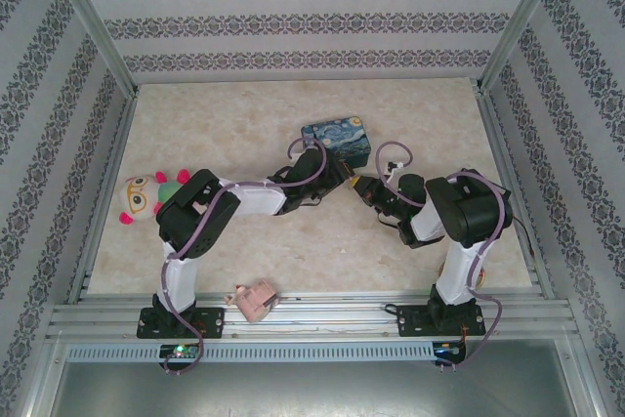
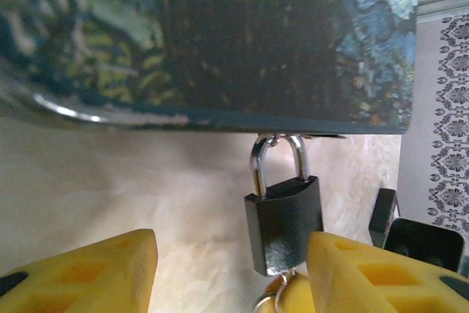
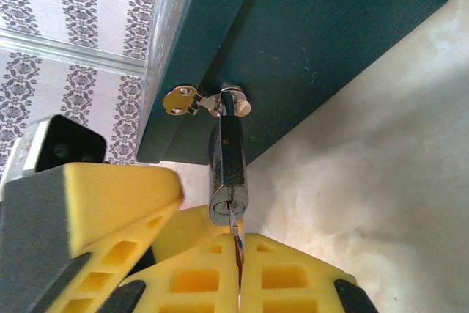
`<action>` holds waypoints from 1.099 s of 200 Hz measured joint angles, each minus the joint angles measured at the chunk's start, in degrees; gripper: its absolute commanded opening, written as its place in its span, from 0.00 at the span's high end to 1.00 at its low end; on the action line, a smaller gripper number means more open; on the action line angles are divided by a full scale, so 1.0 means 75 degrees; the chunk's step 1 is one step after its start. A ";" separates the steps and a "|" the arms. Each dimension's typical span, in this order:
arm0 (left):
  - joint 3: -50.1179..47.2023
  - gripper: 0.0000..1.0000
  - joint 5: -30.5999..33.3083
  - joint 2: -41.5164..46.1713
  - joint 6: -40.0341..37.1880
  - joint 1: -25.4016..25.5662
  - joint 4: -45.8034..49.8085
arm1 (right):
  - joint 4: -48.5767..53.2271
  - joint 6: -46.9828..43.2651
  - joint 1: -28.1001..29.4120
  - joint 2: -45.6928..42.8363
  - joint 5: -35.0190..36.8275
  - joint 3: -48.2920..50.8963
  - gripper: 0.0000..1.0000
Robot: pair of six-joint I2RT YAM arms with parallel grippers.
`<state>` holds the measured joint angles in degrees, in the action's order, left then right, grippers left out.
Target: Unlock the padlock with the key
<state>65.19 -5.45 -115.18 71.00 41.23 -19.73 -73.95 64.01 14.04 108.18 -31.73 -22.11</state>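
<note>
Our left gripper (image 2: pixel 231 245) stands wide open, its yellow fingers (image 2: pixel 95 273) spread to either side of the padlock (image 2: pixel 284 223) with nothing clamped between them. The padlock sits just beside the finger on the right of that wrist view; we cannot tell whether they touch. It is a small, near-black block with flat faces and squared edges. A thin silvery shackle rises from its top in a narrow loop, and both legs enter the body. The shackle passes through a metal fitting on the edge of the blue-and-yellow painted tin (image 1: pixel 337 142), so the lock sticks out from the tin's side over the pale marbled table (image 2: pixel 110 188). From the right wrist we see the lock end-on: a round silvery keyway face set in the dark body, with the key (image 3: pixel 234 226) standing in it. A brass-coloured tab (image 3: pixel 178 100) lies beside the shackle on the tin's dark teal wall. Our right gripper (image 3: pixel 239 269) is pinched tight on the key, its two yellow pads pressed together around the blade just under the lock.
</note>
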 measured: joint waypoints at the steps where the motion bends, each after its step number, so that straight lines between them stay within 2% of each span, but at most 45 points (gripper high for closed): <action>1: 0.0000 0.45 0.0000 -0.0003 0.0003 0.0000 -0.0003 | 0.0000 0.0000 0.0000 0.0000 0.0000 -0.0003 1.00; 8: 0.0012 0.48 0.0000 -0.0041 0.0012 0.0000 -0.0020 | 0.0000 0.0026 0.0017 0.0000 0.0003 -0.0017 1.00; 101: 0.0265 0.55 0.0026 -0.0568 0.0201 -0.0003 -0.0915 | 0.0000 0.0108 0.0201 0.0064 0.0175 -0.0105 1.00; 167: 0.0344 0.81 0.0160 -0.0734 0.0312 -0.0003 -0.1256 | 0.0003 0.0169 0.0312 0.0108 0.0326 -0.0195 1.00; 193: 0.0341 0.86 0.0134 -0.0740 0.0341 -0.0015 -0.1326 | -0.0006 0.0286 0.0315 0.0108 0.0376 -0.0204 1.00; 220: 0.0297 0.95 0.0082 -0.0740 0.0335 -0.0017 -0.1387 | -0.0006 0.0364 0.0326 0.0105 0.0385 -0.0204 1.00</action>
<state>67.42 -4.84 -120.73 73.52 41.10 -30.13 -74.00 66.74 16.49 108.97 -28.84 -23.64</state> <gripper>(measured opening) 0.168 0.062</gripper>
